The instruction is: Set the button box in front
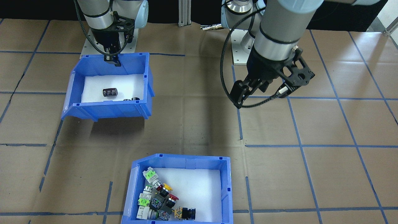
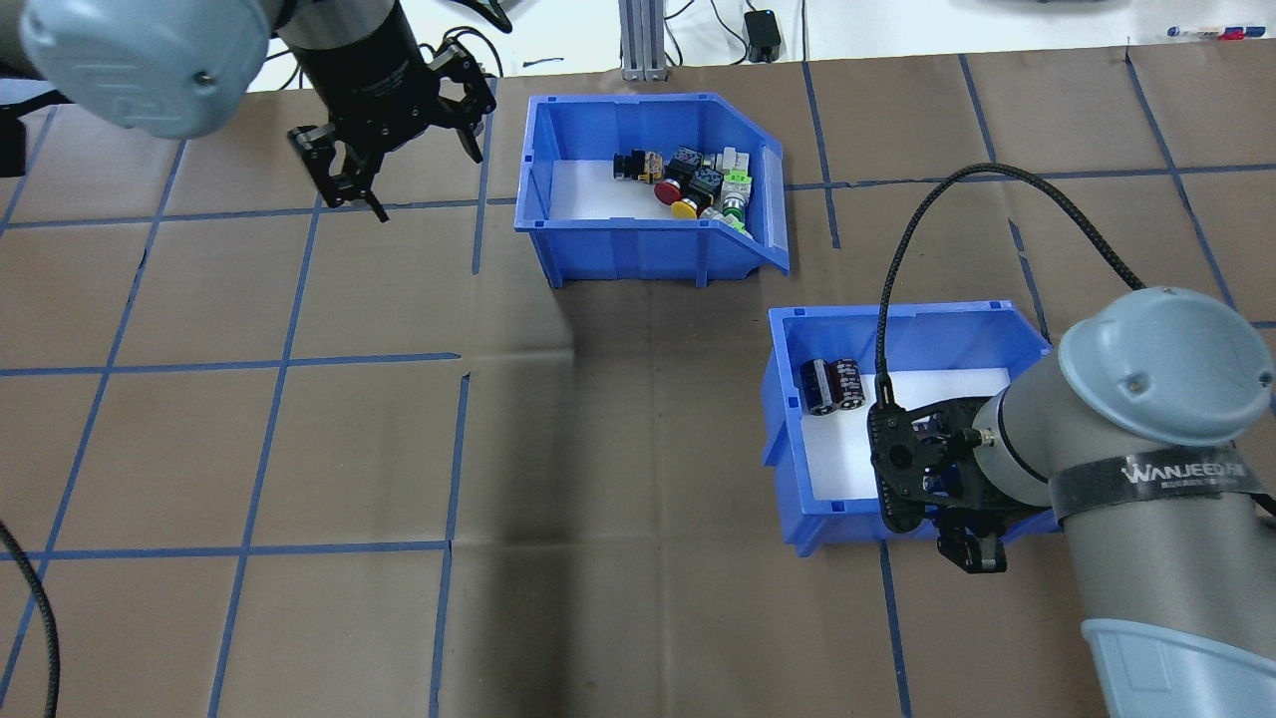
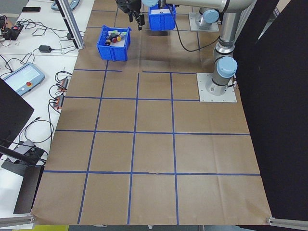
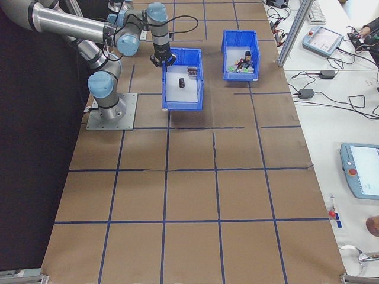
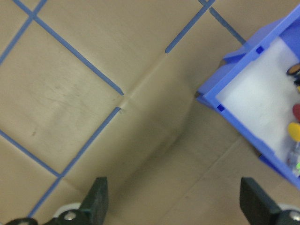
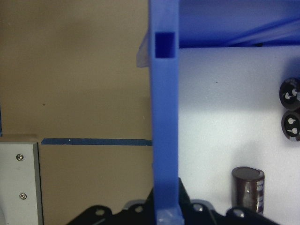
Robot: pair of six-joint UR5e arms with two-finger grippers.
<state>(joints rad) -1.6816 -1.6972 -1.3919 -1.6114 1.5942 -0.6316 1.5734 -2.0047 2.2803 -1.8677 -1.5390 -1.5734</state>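
I'm working in a robotics lab: my bolted-down base plate point(image 3: 217, 88) is sitting on a table point(image 3: 154, 163) papered brown and gridded with blue tape, while teach pendants point(image 4: 361, 178), cables and power bricks point(image 4: 306, 93) are lying along the side benches.

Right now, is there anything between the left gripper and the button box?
Nothing: in the overhead view only bare taped paper lies between the left gripper and the button box.

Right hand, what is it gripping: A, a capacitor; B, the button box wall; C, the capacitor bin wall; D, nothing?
C: the right hand is shut on the capacitor bin wall, seen up close in the right wrist view, while the button box sits apart, untouched.
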